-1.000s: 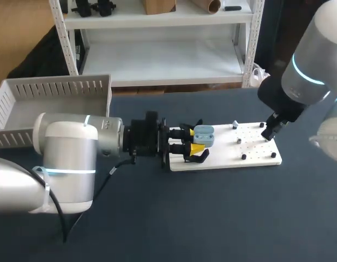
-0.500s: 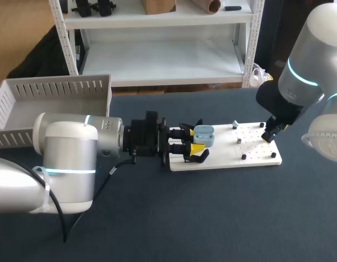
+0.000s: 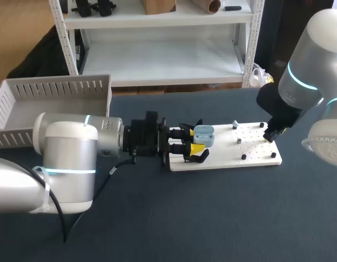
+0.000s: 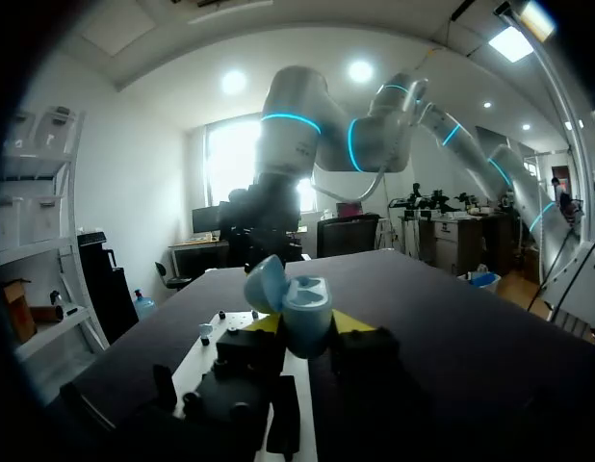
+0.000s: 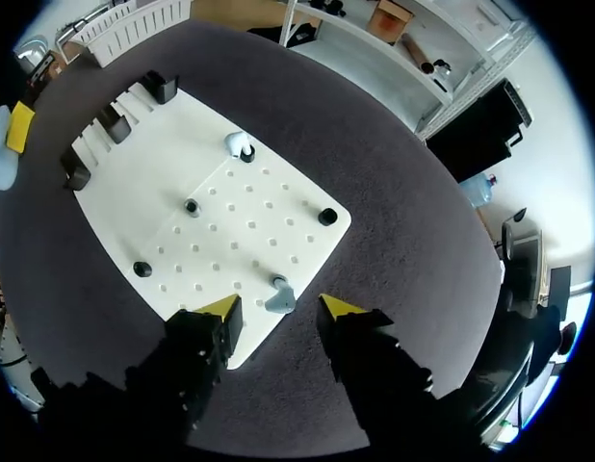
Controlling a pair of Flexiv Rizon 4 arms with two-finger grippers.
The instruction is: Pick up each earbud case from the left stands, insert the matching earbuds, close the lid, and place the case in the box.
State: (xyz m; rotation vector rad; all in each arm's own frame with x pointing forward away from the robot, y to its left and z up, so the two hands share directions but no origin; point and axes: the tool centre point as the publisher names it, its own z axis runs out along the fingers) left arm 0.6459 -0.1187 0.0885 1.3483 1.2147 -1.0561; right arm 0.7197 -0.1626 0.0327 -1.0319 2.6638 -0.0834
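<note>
Box [image 3: 54, 87] cut off (head view's left edge).

A dark table [image 3: 212, 218] is seen, on which a white perforated board [image 3: 256, 150] is laid, with a white slatted box [image 3: 54, 88] set at its far left corner.

robotics lab; twin arms [image 3: 65, 147], dark table [image 3: 212, 218]

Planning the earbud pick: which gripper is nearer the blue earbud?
Right. Right gripper sits just above the blue earbud; left gripper holds the case at the board's other end.
</note>
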